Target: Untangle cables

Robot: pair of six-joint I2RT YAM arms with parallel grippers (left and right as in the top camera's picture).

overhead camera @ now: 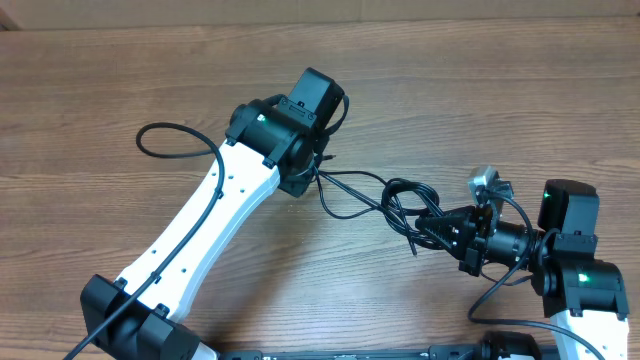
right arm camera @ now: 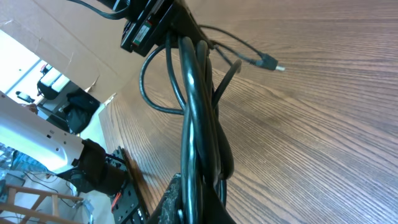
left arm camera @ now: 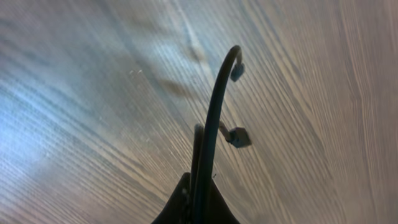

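Note:
The cables form a black tangle [overhead camera: 408,203] in the middle of the wooden table, between the two arms. Thin strands [overhead camera: 350,182] stretch from the tangle to my left gripper [overhead camera: 318,176], which is shut on them. In the left wrist view one strand [left arm camera: 214,118] arcs out from the closed jaws, with two small plug ends [left arm camera: 239,137] beyond it. My right gripper [overhead camera: 432,228] is shut on the tangle's right side. In the right wrist view the bundle [right arm camera: 198,118] runs up from the closed jaws [right arm camera: 194,208] toward the left gripper [right arm camera: 148,28], and a silver-tipped plug [right arm camera: 269,62] hangs in the air.
A thicker black wire [overhead camera: 172,138] fixed to the left arm loops over the table at the left. A cardboard wall [overhead camera: 320,8] runs along the far edge. The left arm's base [right arm camera: 102,174] stands at the table's edge.

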